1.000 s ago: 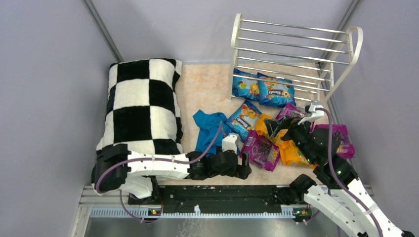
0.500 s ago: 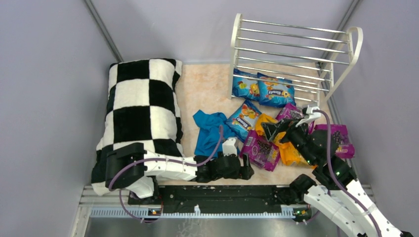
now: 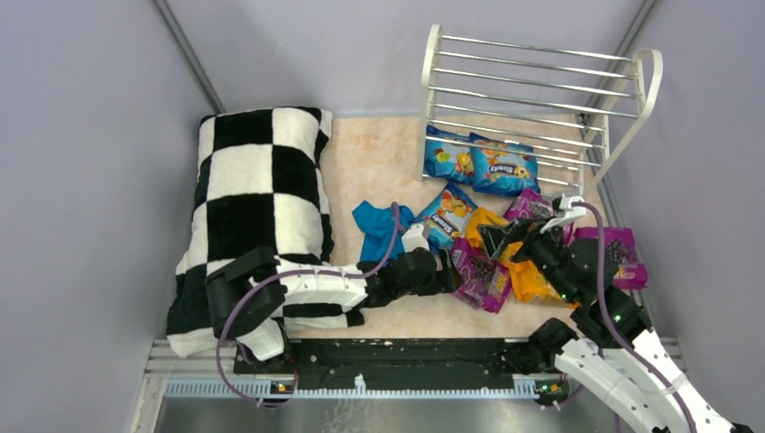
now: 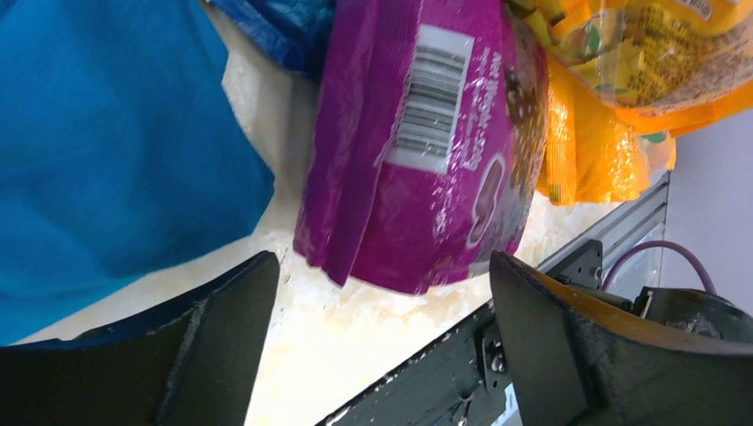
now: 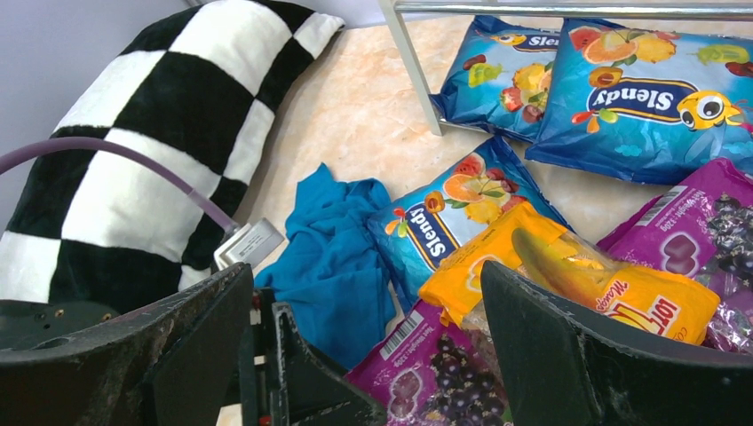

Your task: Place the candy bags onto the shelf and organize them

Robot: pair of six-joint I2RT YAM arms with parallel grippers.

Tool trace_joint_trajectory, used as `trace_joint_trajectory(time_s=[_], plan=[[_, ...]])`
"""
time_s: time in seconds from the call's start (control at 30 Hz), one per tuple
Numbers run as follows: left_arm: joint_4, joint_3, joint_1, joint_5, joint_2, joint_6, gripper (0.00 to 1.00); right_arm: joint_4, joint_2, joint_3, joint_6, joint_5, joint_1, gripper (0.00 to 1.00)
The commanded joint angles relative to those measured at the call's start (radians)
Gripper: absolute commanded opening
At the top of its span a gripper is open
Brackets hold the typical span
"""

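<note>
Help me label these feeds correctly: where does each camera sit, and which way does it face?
Top external: overhead behind the bases, facing the shelf; both arms show.
Left wrist: low, facing the purple bag; open left hand frames it.
Right wrist: raised, facing the pillow; open right hand shows.
All share that purple bag.

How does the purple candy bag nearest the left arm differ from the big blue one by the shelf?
The purple bag has grape print and a barcode showing; the blue bag shows fruit and a Slends logo. The purple bag lies in the pile against an orange bag; the blue bag lies under the shelf rods. Both are glossy pouches.
</note>
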Motion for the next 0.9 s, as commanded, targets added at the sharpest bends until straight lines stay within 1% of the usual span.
trace_joint_trajectory(time_s=[0.0, 0.07, 0.2, 0.33, 0.43, 0.57, 0.67, 0.87], plan=[[0.084, 0.049, 0.030, 0.035, 0.040, 0.028, 0.85, 0.020, -0.013, -0.008, 0.005, -0.001, 0.007, 0.99], [0.095, 0.056, 0.036, 0.048, 0.057, 0.038, 0.76, 0.018, -0.015, -0.015, 0.003, 0.003, 0.006, 0.99], [0.081, 0.081, 0.041, 0.068, 0.085, 0.063, 0.44, 0.028, -0.017, -0.027, -0.007, 0.005, 0.006, 0.99], [0.037, 0.088, 0.044, 0.063, 0.076, 0.087, 0.23, 0.038, 0.000, -0.020, -0.025, 0.007, 0.007, 0.99], [0.000, 0.081, 0.051, 0.045, 0.035, 0.120, 0.12, 0.035, 0.014, -0.014, -0.032, 0.006, 0.007, 0.99], [-0.107, 0.078, 0.064, -0.009, -0.063, 0.196, 0.00, 0.039, 0.028, -0.027, -0.029, -0.006, 0.006, 0.99], [-0.187, 0.062, 0.076, -0.053, -0.155, 0.248, 0.00, 0.050, 0.050, -0.040, -0.022, -0.024, 0.007, 0.99], [-0.252, 0.010, 0.109, -0.082, -0.360, 0.388, 0.00, 0.087, 0.152, -0.045, -0.001, -0.091, 0.007, 0.99]])
